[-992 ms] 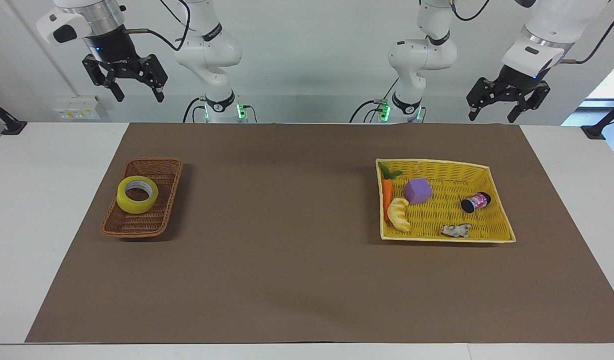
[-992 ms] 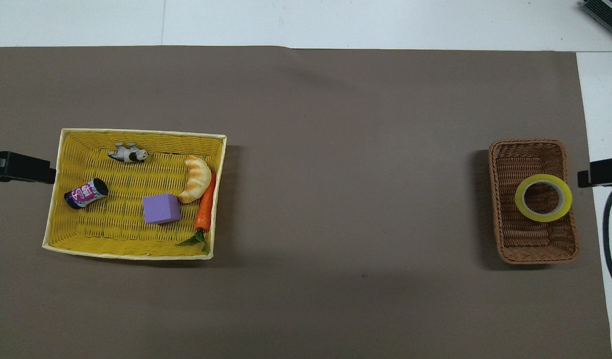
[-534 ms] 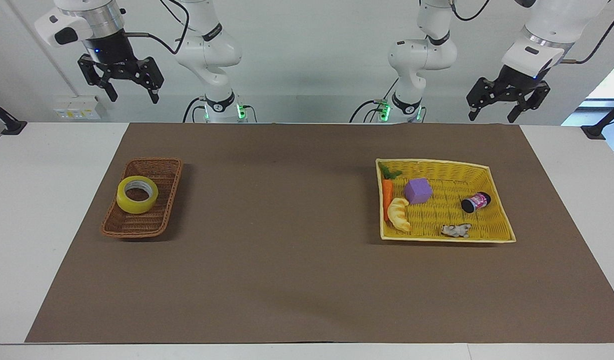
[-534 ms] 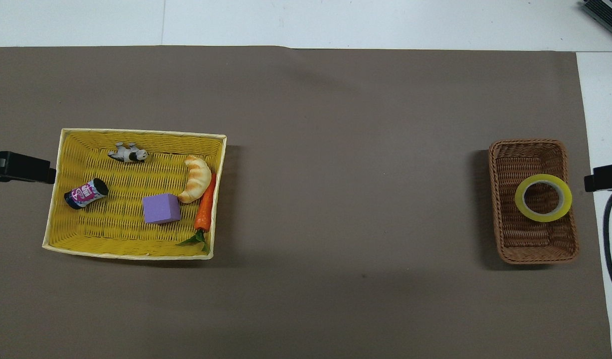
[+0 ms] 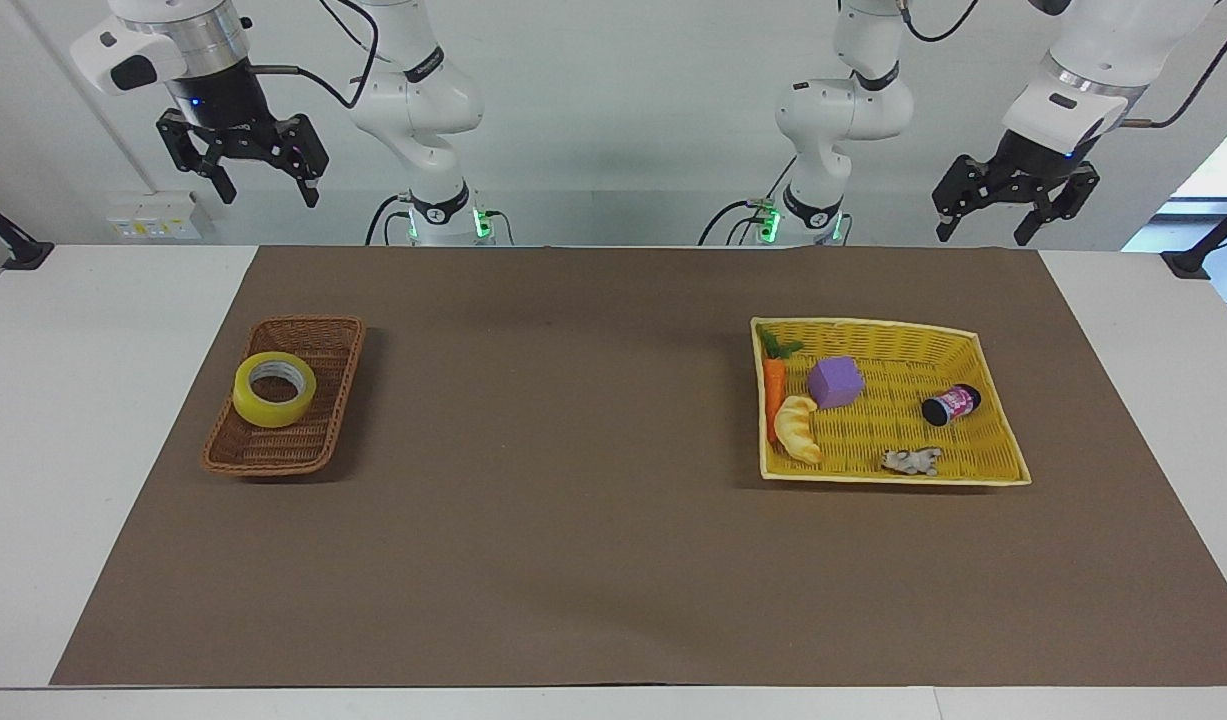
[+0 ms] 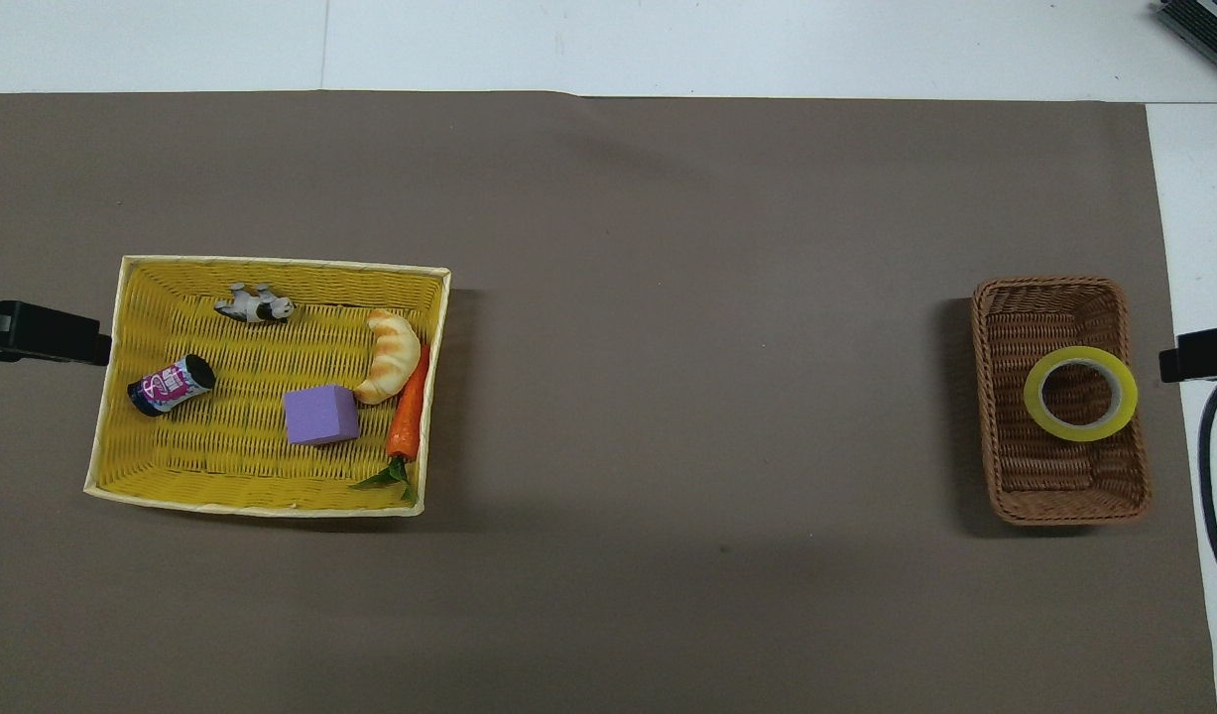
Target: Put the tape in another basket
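The tape point(image 5: 274, 388) lies flat, core hole up, inside the brown wicker basket point(image 5: 318, 440) at the right arm's end of the table, resting against the basket's outer long wall. The task says it goes to another basket, so either this is the end state w/ the roll already delivered, or the start of a move toward the yellow tray point(image 5: 1003, 460); from these views alone I can't settle which. With both arms parked high, I'd lean toward finished or not begun.

The right gripper point(image 5: 241, 180) hangs high over the table edge at its own end, jaws spread wide, holding nothing. The left gripper point(image 5: 1013, 212) waits likewise above its end, jaws also apart and empty. Neither is anywhere near a basket (only dark tips show at the overhead view's side edges).

The yellow tray sits toward the left arm's end and holds 5 things: a carrot point(image 5: 773, 385) along the wall toward the table's middle, a croissant point(image 5: 799, 428) touching it, a purple cube point(image 5: 835, 381) just beside both, a small dark bottle w/ pink label point(image 5: 951, 404) lying on its side, and a small grey-white toy animal point(image 5: 911, 460) by the wall farthest from the robots. There's bare weave between cube and bottle, but not room enough for the roll to lie flat.

Surface: a brown mat point(image 5: 573, 520) over a white table point(image 5: 33, 480), the 2 baskets well apart. Room: plain pale wall, a socket strip point(image 5: 158, 218) at the right arm's end, a bright window at the other end.
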`<action>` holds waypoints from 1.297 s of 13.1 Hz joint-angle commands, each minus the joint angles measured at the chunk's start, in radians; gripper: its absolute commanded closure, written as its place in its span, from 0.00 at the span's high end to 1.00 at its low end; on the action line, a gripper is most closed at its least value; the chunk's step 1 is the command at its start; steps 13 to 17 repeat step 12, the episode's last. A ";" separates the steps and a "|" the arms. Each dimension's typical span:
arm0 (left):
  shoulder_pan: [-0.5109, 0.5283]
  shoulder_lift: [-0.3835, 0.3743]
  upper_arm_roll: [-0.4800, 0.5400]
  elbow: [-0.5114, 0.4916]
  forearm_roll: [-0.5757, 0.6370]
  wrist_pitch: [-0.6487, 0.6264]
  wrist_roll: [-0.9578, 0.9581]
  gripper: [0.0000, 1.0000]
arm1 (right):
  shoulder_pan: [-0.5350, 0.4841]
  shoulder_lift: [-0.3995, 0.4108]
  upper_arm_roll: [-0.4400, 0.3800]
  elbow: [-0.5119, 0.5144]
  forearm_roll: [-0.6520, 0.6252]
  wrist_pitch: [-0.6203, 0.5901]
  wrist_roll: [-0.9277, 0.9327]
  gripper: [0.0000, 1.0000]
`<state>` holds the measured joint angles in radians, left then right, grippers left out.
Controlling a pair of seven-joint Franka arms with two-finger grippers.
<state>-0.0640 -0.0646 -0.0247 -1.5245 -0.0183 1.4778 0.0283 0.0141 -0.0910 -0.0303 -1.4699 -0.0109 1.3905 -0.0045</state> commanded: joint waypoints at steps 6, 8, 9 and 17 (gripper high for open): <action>0.009 -0.006 -0.007 -0.005 0.015 -0.011 0.007 1.00 | -0.006 -0.024 -0.002 -0.026 0.048 -0.010 -0.012 1.00; 0.009 -0.006 -0.007 -0.005 0.015 -0.011 0.007 1.00 | -0.006 -0.024 -0.002 -0.026 0.048 -0.011 -0.009 1.00; 0.009 -0.006 -0.007 -0.005 0.015 -0.011 0.007 1.00 | -0.006 -0.024 -0.002 -0.026 0.048 -0.013 -0.009 1.00; 0.009 -0.006 -0.007 -0.005 0.015 -0.011 0.007 1.00 | -0.006 -0.024 -0.003 -0.026 0.042 -0.014 -0.014 1.00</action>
